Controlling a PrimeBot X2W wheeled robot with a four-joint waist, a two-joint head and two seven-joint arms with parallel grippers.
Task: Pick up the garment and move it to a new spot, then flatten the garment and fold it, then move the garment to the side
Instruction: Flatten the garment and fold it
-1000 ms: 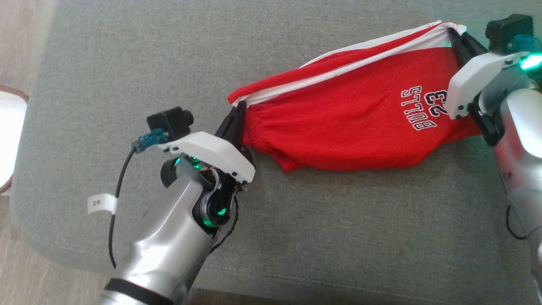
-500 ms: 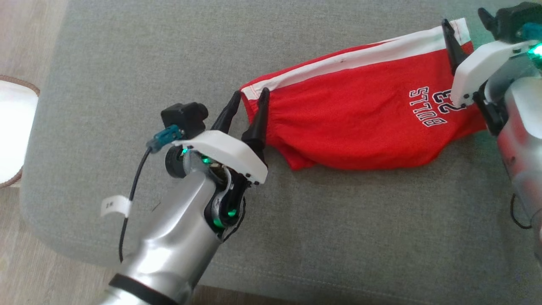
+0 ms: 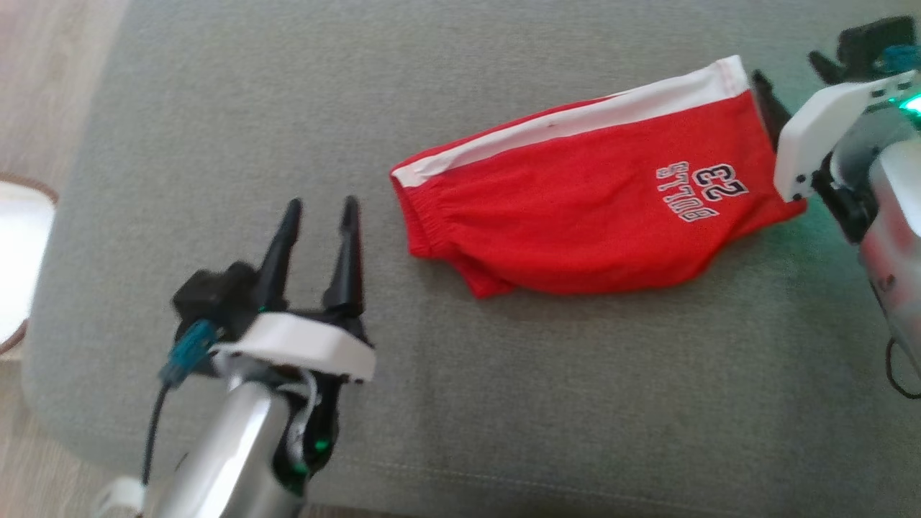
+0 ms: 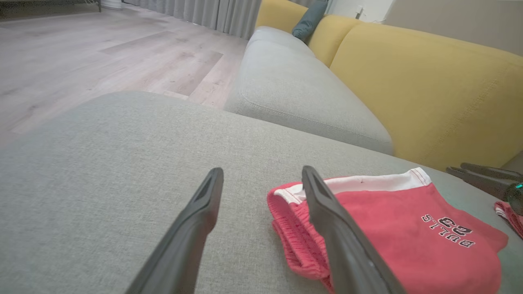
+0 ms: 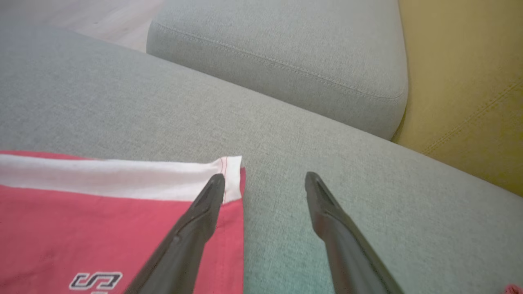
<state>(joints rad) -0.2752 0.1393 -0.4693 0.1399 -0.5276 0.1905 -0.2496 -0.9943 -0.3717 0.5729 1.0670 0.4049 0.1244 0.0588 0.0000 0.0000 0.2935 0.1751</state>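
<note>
The garment (image 3: pixel 575 208), red shorts with a white side stripe and "BULLS 23" print, lies folded and flat on the grey cushion (image 3: pixel 216 108). My left gripper (image 3: pixel 321 205) stands open, a short way to the left of the waistband end and clear of the cloth. In the left wrist view the left gripper (image 4: pixel 262 171) has nothing between its fingers, and the garment (image 4: pixel 388 220) lies to their right. My right gripper (image 3: pixel 768 97) is open at the garment's far right corner. In the right wrist view the right gripper (image 5: pixel 265 177) has one finger over the corner of the garment (image 5: pixel 102 212) and the other over bare cushion.
A yellow sofa backrest (image 4: pixel 429 90) rises behind the cushion, and a second grey seat cushion (image 4: pixel 294 90) lies beside it. Wooden floor (image 4: pixel 81 53) lies beyond the cushion's left edge. A white round object (image 3: pixel 14 252) sits on the floor at the left.
Both grippers have opened and let go of the garment, which has dropped flat onto the cushion. My left gripper has drawn back toward me and to the left, away from the cloth.
</note>
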